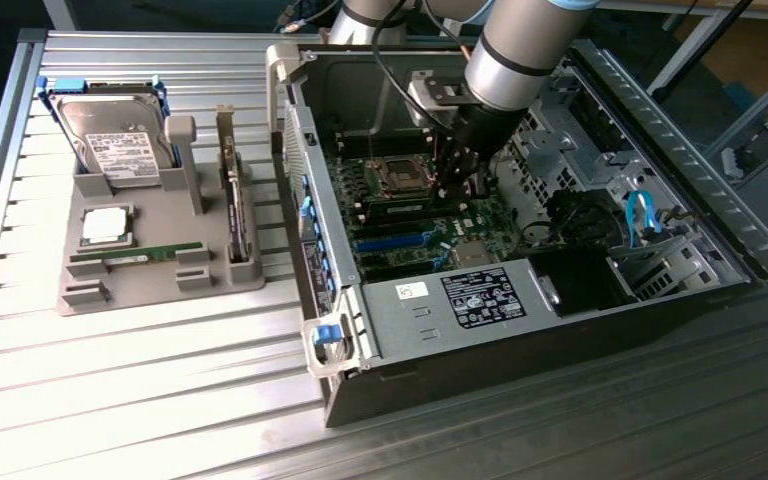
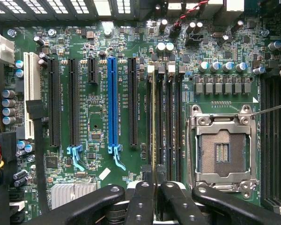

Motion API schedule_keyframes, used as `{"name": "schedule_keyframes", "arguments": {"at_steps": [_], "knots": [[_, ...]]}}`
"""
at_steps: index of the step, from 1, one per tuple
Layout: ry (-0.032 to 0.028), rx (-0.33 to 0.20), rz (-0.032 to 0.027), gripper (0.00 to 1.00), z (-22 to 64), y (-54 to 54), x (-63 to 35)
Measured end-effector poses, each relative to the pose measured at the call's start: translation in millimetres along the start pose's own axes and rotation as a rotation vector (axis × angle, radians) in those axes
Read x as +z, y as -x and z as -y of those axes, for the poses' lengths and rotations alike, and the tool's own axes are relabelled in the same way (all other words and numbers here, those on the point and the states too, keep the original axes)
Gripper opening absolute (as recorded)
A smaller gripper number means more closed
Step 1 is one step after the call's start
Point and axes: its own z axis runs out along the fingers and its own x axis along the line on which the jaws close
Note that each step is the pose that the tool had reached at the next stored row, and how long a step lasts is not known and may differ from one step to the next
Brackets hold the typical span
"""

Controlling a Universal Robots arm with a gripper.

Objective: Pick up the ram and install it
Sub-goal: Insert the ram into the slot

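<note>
Ram [image 2: 153, 122]: one thin green stick, seen edge-on and standing on edge over the motherboard. It sits just beside the processor socket [image 2: 222, 152], on the side where the memory slots [image 2: 171, 117] lie. It lines up with the slot of that bank farthest from the socket. Whether it already touches that slot cannot be told.

End effector [image 2: 154, 180]: fingers drawn nearly together, clamped on one end of the ram as far as can be judged. It is lowered into the open computer case [image 1: 357, 330], close by the socket.

Orientation: the ram's long axis runs parallel to the memory slots and to the nearer side of the socket. The contact edge appears to face down toward the board and the bare edge faces up.

Step in hand, as judged: installation. The pick-up looks done and the stick is being presented to its slot.

Requirement for seating, as judged: the stick kept square to the slot and its notch matched. The push should go straight down without tilt until both ends are home.

Also on the worktop [image 1: 131, 400], well apart from the socket and outside the case: grey holder [image 1: 157, 290] with another green stick [image 1: 135, 257] lying in it.
</note>
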Motion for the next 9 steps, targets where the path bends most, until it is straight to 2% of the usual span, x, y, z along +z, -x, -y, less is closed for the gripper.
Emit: {"name": "schedule_keyframes", "arguments": {"at_steps": [9], "knots": [[0.0002,-0.008,-0.0004,0.12,0.5,0.0,-0.2]]}}
